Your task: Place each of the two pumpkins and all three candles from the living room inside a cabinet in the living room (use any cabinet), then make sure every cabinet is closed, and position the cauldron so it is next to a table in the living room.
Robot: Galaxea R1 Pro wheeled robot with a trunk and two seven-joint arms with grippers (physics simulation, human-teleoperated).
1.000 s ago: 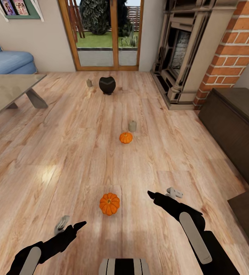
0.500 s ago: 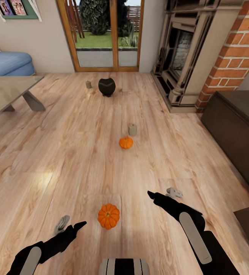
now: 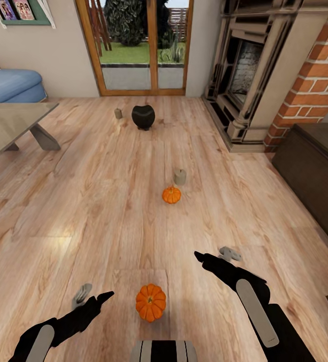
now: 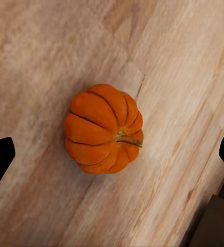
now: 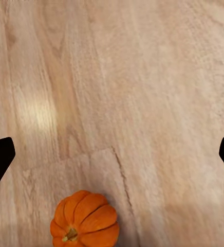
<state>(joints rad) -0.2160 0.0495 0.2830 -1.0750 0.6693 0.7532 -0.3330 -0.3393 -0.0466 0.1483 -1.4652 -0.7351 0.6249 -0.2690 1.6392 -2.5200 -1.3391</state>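
Nothing looks stowed yet: the near pumpkin lies on the floor between the left end effector and right end effector, both spread and empty, while the far pumpkin, two candles and cauldron sit untouched on the floor beyond, cauldron apart from the table

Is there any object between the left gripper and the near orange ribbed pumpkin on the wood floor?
Nothing visible. The near orange ribbed pumpkin sits alone on bare light wood plank floor, framed between the open left gripper's fingertips. The right gripper hangs apart.
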